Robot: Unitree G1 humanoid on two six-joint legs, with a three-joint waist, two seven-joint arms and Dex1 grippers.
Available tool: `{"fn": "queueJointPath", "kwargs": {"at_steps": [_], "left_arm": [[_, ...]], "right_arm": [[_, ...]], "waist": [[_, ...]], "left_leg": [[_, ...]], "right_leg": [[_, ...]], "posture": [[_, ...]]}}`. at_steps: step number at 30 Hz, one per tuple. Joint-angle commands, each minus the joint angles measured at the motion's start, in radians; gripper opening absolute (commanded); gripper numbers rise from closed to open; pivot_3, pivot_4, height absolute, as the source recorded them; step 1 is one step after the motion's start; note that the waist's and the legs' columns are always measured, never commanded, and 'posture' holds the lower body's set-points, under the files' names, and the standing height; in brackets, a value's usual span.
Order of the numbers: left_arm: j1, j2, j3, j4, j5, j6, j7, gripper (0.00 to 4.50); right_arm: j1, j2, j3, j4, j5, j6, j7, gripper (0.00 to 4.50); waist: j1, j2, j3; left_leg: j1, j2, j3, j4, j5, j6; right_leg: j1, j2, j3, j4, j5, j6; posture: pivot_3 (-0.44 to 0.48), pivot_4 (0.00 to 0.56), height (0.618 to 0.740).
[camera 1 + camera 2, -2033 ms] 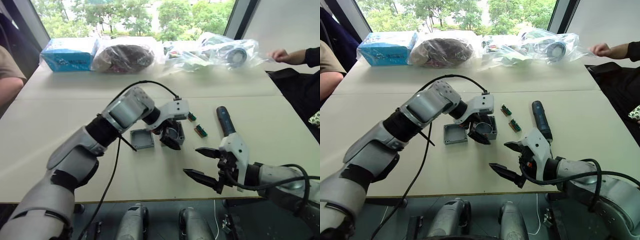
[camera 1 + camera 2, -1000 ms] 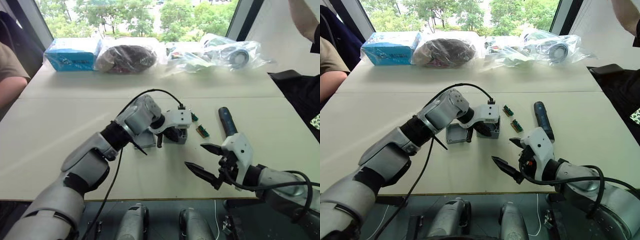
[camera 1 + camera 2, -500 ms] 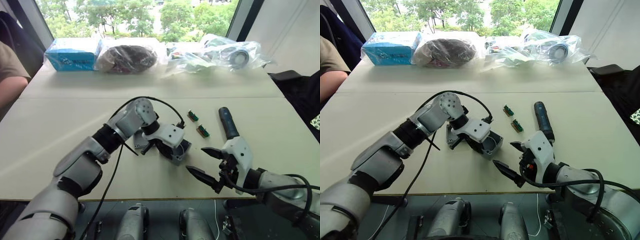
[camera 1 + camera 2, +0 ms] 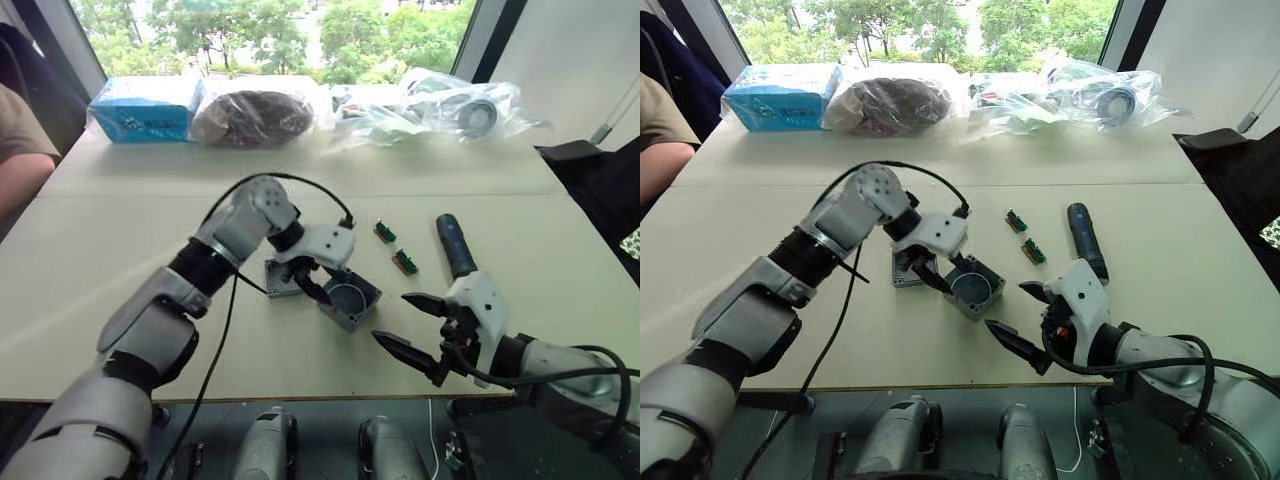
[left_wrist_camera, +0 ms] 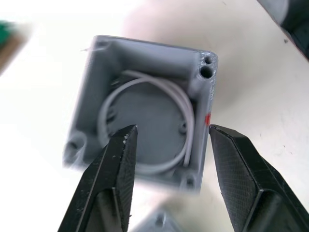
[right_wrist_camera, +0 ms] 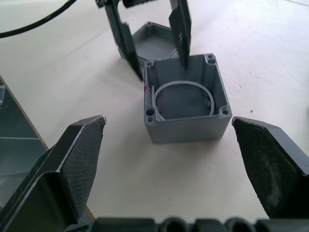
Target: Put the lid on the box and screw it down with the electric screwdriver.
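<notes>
Where half a second ago it was wide open, the left gripper point(image 4: 312, 279) now hangs partly open, fingers straddling the box wall; the box stands mouth-up beside the lid point(image 4: 281, 278). Right gripper point(image 4: 412, 325) stays wide open, empty.

Deep grey square plastic box point(image 4: 975, 288) open upward, left gripper point(image 4: 937, 278) fingers straddling one wall; shallow grey lid point(image 4: 282, 277) just behind; bare tabletop point(image 4: 120, 260) leftward.

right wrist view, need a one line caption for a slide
Open grey box on the table, left end effector poised over its far wall, lid lying just behind.
</notes>
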Motion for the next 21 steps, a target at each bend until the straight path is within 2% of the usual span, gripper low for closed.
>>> {"fn": "queueJointPath", "kwargs": {"at_steps": [1,2,4,6,9,11,16,21], "left_arm": [[-0.046,0.162,0.187,-0.19,-0.103,0.436,0.024,2.46],[-0.034,0.181,0.2,-0.224,-0.1,0.506,0.061,2.46],[-0.007,0.182,0.228,-0.275,-0.022,0.787,0.263,2.46],[0.022,0.174,0.245,-0.326,0.016,1.002,0.409,2.46],[0.096,0.151,0.284,-0.45,-0.007,1.251,0.536,2.46],[0.155,0.117,0.319,-0.495,-0.023,1.301,0.619,2.46],[0.239,0.034,0.395,-0.501,-0.053,1.305,0.806,2.46],[0.283,0.011,0.413,-0.481,-0.118,1.305,0.936,2.46]], "right_arm": [[-0.092,-0.088,-0.097,0.015,0.16,-0.007,0.096,4.5],[-0.116,-0.108,-0.09,0.026,0.163,-0.005,0.114,4.5],[-0.237,-0.149,-0.032,0.054,0.147,-0.005,0.167,4.5],[-0.333,-0.166,0.023,0.072,0.129,-0.005,0.201,4.5],[-0.435,-0.176,0.113,0.08,0.066,0.001,0.232,4.5],[-0.478,-0.18,0.17,0.088,0.001,-0.001,0.251,4.5],[-0.514,-0.164,0.249,0.099,-0.095,-0.008,0.281,4.5],[-0.518,-0.127,0.278,0.094,-0.134,-0.001,0.269,4.5]], "waist": [[-0.023,0.0,0.001],[-0.024,0.0,0.001],[-0.025,0.001,0.0],[-0.019,0.002,-0.001],[-0.023,0.001,0.0],[-0.022,0.0,0.0],[-0.022,0.0,0.0],[-0.023,0.0,0.0]], "left_leg": [[0.0,0.0,0.001,0.0,0.0,0.0],[0.001,0.0,0.0,0.0,0.0,0.0],[0.004,0.0,-0.001,0.0,0.0,0.001],[0.004,-0.001,-0.002,0.0,0.0,0.001],[0.003,-0.001,-0.004,0.0,0.0,0.0],[0.002,-0.002,-0.004,0.0,0.0,0.0],[0.002,-0.002,-0.004,0.001,0.0,0.0],[0.002,-0.003,-0.004,0.001,0.0,0.0]], "right_leg": [[-0.001,0.0,0.002,0.002,0.001,0.002],[-0.001,0.0,0.001,0.004,0.001,0.003],[0.001,0.0,0.0,0.006,-0.001,0.007],[0.002,0.0,0.0,0.007,-0.002,0.008],[0.002,0.0,0.0,0.007,-0.002,0.009],[0.001,0.0,0.0,0.007,-0.002,0.009],[0.0,-0.001,0.001,0.008,-0.002,0.009],[0.0,-0.001,0.001,0.008,-0.002,0.009]], "posture": [[0.0,0.15,0.74],[0.0,0.15,0.74],[0.0,0.15,0.74],[0.0,0.15,0.74],[0.0,0.15,0.74],[0.0,0.15,0.74],[0.0,0.15,0.74],[0.0,0.15,0.74]]}}
